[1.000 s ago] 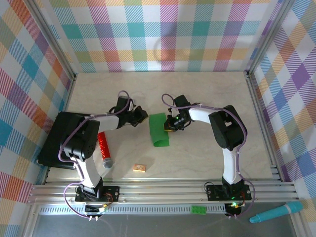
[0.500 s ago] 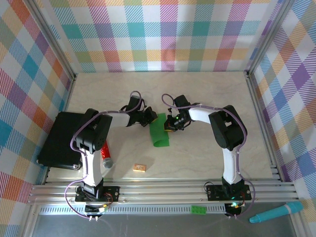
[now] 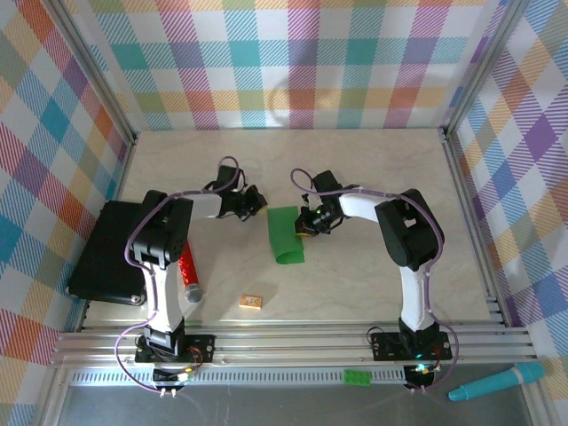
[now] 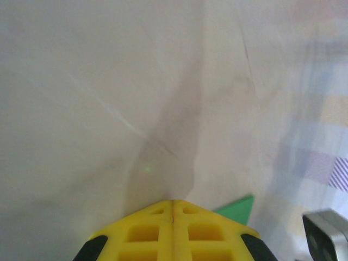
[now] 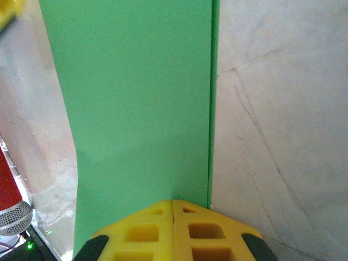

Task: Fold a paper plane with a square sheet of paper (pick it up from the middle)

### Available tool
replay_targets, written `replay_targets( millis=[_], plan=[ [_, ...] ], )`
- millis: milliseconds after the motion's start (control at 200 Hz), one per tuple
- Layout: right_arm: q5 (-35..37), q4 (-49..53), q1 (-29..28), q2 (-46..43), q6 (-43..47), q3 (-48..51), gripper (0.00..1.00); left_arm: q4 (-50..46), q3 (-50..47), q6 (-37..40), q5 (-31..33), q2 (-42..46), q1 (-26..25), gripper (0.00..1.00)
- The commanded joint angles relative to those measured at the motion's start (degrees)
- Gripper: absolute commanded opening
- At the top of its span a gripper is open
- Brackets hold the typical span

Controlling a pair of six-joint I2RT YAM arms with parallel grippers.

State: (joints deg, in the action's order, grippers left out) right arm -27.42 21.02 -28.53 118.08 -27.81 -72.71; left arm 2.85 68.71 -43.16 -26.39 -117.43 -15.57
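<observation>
Your right gripper holds the green paper's right edge, while your left gripper, shut and empty, sits just off its left corner.

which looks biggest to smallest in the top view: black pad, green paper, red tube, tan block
1. black pad, though the left arm covers part of it
2. green paper
3. red tube, long but thin
4. tan block

All lie flat on the table, so nearness barely skews this.
</observation>
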Motion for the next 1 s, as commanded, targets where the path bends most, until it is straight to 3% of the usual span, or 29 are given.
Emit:
replay_targets(
  millis=[0, 180, 560, 805, 995],
  plan=[
    [16.8, 8.3, 0.4, 7.8, -0.5, 5.3, 0.00, -7.7, 3.8, 4.3, 3.6, 0.7, 2.3, 0.00],
    [15.8, 7.2, 0.4, 7.4, -4.8, 5.9, 0.00, -8.6, 1.8, 0.9, 2.2, 7.1, 0.3, 0.00],
    [16.8, 3.9, 0.4, 5.4, -14.0, 8.9, 0.00, 0.1, -12.7, -14.7, 6.3, 15.3, -14.3, 0.00],
    [17.9, 4.4, 0.4, 5.1, -13.7, 9.1, 0.00, 11.1, -21.0, -22.6, 7.3, 15.4, -16.2, 0.00],
    [18.4, 4.6, 0.4, 5.2, -13.7, 9.1, 0.00, 12.1, -25.0, -23.6, 10.1, 16.3, -16.2, 0.00]
  ],
)
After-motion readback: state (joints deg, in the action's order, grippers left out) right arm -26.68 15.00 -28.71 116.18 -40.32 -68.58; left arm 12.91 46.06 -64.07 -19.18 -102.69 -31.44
